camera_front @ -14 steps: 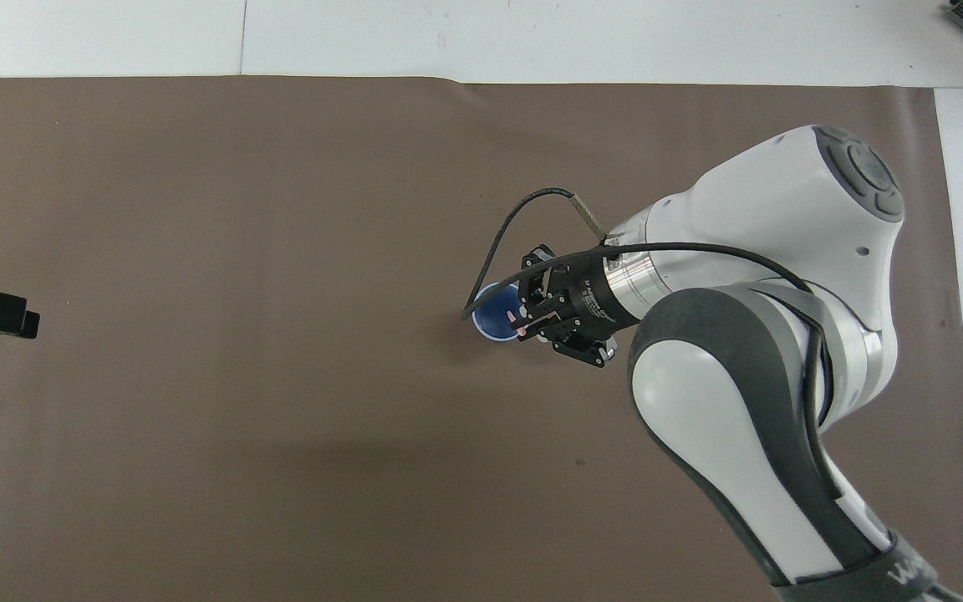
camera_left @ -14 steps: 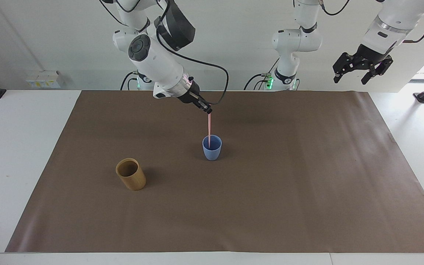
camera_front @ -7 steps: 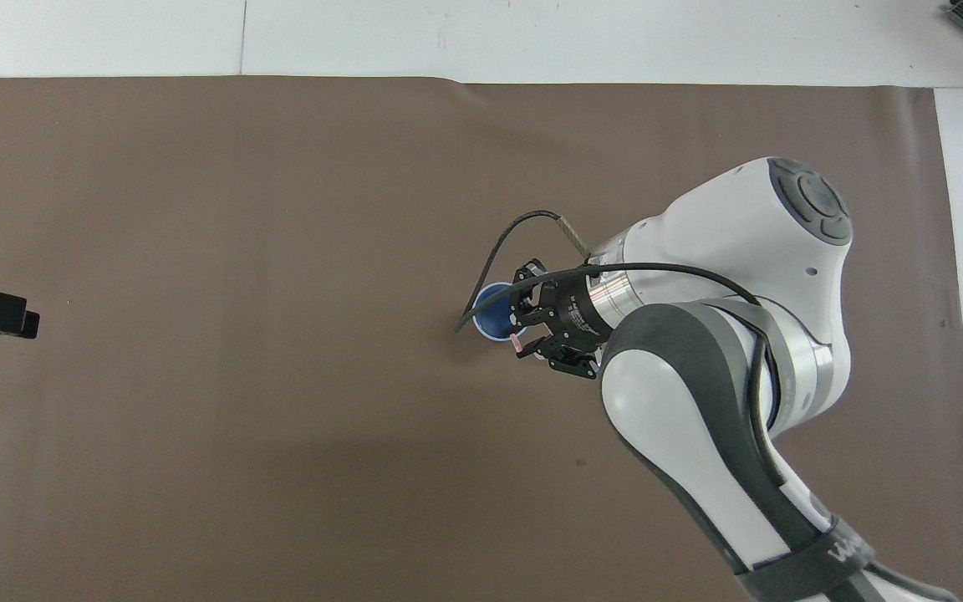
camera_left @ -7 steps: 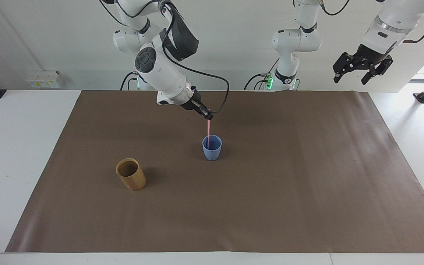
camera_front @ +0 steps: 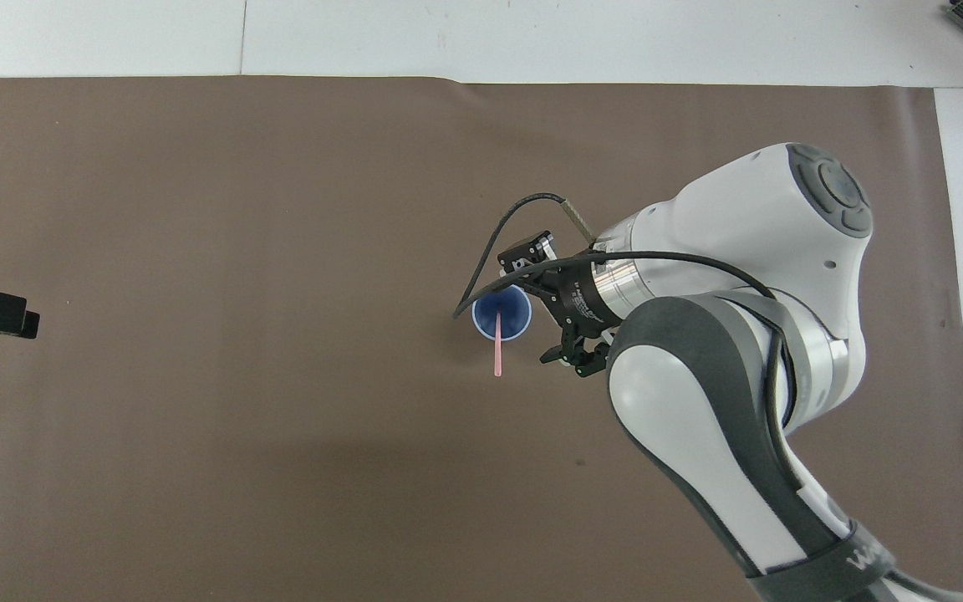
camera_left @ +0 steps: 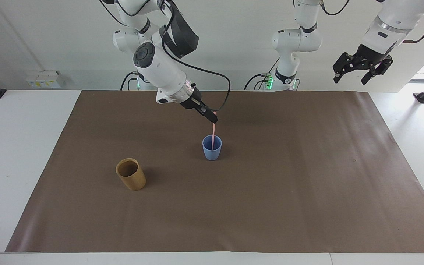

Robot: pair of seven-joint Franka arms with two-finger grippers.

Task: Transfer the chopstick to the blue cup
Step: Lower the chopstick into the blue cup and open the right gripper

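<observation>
The pale pink chopstick stands in the light blue cup at the middle of the brown mat, its top leaning toward the robots. It also shows in the overhead view, sticking out of the cup. My right gripper hangs just over the cup, beside the stick's top end. Its fingers are spread wide in the overhead view and hold nothing. My left gripper waits open, high over the left arm's end of the table.
A tan-brown cylindrical cup stands on the brown mat, farther from the robots than the blue cup and toward the right arm's end. The right arm hides it in the overhead view.
The right gripper has opened and let go of the chopstick, which now leans free in the blue cup. The gripper has shifted slightly sideways. The left arm has not moved.
</observation>
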